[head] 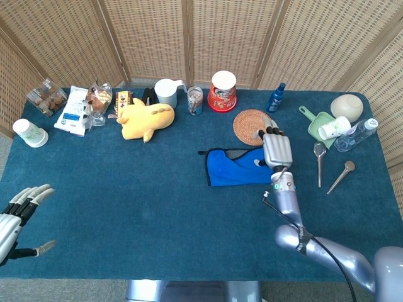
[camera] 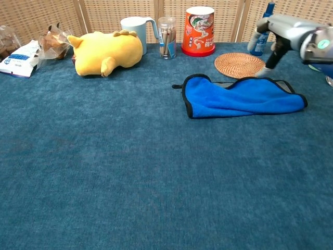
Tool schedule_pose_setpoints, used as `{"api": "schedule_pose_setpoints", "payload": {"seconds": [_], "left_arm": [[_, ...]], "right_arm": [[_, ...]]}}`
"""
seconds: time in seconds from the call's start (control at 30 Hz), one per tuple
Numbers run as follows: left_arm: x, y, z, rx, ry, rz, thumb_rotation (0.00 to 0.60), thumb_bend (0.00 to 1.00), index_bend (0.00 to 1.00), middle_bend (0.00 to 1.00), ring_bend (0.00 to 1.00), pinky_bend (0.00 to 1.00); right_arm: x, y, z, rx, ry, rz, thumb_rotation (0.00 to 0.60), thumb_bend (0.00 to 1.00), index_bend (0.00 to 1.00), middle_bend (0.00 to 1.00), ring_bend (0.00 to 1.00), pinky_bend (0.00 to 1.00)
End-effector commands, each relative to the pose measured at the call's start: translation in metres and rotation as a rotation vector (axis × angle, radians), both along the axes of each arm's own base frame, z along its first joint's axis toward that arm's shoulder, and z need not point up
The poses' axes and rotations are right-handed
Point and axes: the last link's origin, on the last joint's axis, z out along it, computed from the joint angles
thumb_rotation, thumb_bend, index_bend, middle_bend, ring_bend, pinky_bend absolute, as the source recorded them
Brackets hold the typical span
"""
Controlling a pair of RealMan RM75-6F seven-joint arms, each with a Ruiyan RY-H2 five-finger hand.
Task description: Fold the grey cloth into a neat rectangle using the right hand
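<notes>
Beside the right hand (head: 277, 150), cloth (camera: 240, 97) lies left-to-right.

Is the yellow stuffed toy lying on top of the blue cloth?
No, the yellow stuffed toy lies apart on the table, far left of the blue cloth.

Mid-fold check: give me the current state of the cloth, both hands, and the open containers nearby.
cloth: folded over, blue side up, edges uneven
right hand: over the cloth's right end, fingers bent downward
left hand: open, holding nothing
white mug: upright
red cup: upside down
clear jar: upright, sticks inside
</notes>
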Motion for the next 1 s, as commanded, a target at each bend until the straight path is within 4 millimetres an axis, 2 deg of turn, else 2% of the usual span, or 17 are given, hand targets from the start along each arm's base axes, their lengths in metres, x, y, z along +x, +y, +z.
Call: {"api": "schedule_pose_setpoints", "payload": {"seconds": [0.03,0.07,0.17,0.4,0.47,0.73,1.0], "left_arm": [[0.001,0.000,-0.001,-0.004,0.002,-0.003,0.600,0.24,0.07,0.00,0.00,0.06],[0.001,-0.001,-0.002,-0.007,0.004,-0.003,0.600,0.24,0.07,0.00,0.00,0.06],[0.001,-0.001,-0.003,-0.008,0.005,-0.003,0.600,0.24,0.07,0.00,0.00,0.06],[0.001,0.000,-0.004,-0.012,0.011,-0.001,0.600,0.24,0.07,0.00,0.00,0.06],[0.001,0.000,-0.006,-0.018,0.015,0.000,0.600,0.24,0.07,0.00,0.00,0.06],[0.001,0.001,-0.006,-0.006,0.021,0.005,0.600,0.24,0.07,0.00,0.00,0.06],[-0.001,0.003,-0.005,0.002,0.018,0.014,0.600,0.24,0.07,0.00,0.00,0.06]], "right_arm": [[-0.010,0.005,0.004,0.016,0.033,0.007,0.600,0.09,0.39,0.00,0.00,0.27],[-0.020,0.006,0.008,0.012,0.073,0.005,0.600,0.09,0.41,0.00,0.00,0.27],[-0.029,0.006,0.012,0.011,0.087,-0.007,0.600,0.09,0.43,0.00,0.00,0.27],[-0.051,0.004,0.020,0.007,0.105,-0.059,0.600,0.10,0.43,0.00,0.00,0.27],[-0.057,-0.003,0.028,-0.023,0.073,-0.092,0.600,0.10,0.43,0.00,0.00,0.27],[-0.055,-0.025,0.030,-0.079,-0.011,-0.175,0.600,0.10,0.36,0.00,0.00,0.27],[-0.040,-0.024,0.001,-0.014,-0.029,-0.173,0.600,0.13,0.36,0.00,0.00,0.27]]}}
